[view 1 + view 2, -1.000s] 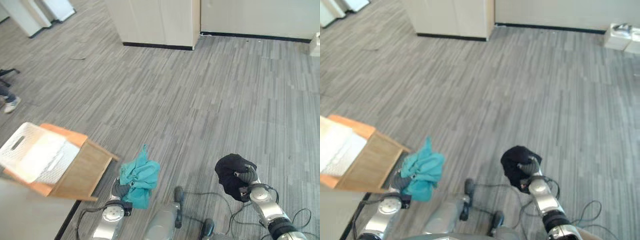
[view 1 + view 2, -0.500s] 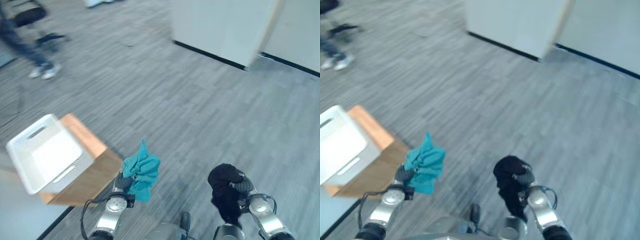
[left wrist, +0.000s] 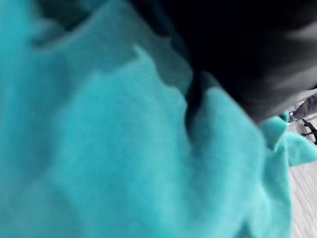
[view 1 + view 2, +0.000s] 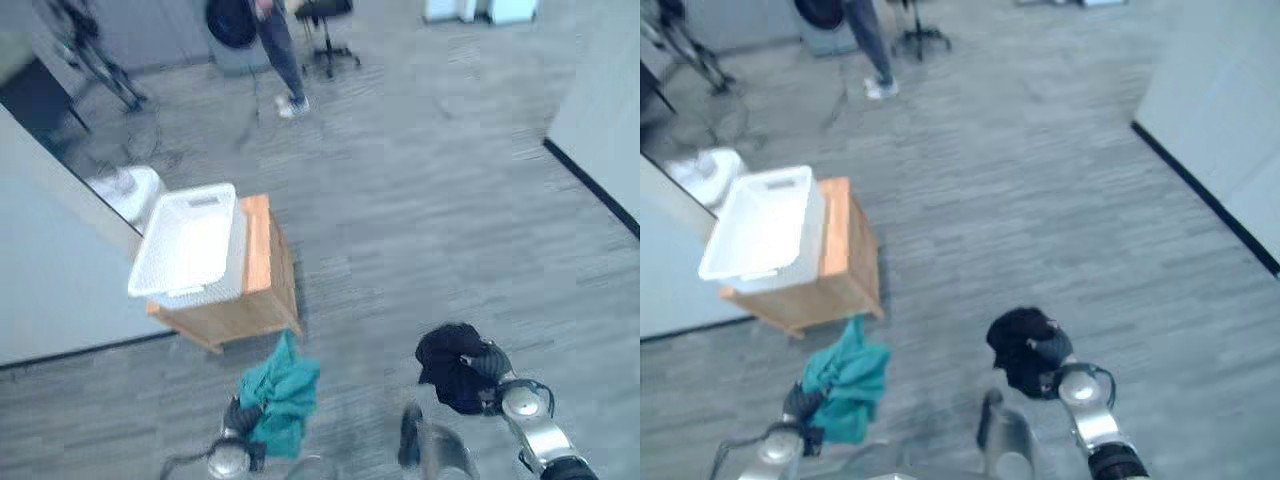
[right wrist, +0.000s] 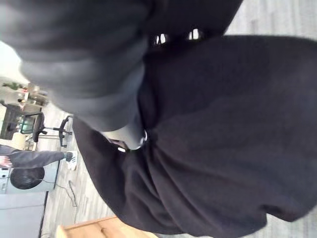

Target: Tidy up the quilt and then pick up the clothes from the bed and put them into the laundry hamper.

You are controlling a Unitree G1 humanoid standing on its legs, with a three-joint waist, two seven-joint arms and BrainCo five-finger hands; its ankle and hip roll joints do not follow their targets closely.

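The left robot hand (image 4: 238,417) grips a crumpled teal cloth garment (image 4: 280,392); the right robot hand (image 4: 487,362) is clenched on a bunched black cloth garment (image 4: 448,366), both held off the grey floor (image 4: 420,220), presumably for carrying toward the white slatted plastic hamper (image 4: 188,240) on the small wooden table (image 4: 262,268).

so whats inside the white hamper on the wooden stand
The white hamper on the wooden stand looks empty; its near inner wall is hidden. The teal garment and black garment are both bunched in a robot hand.
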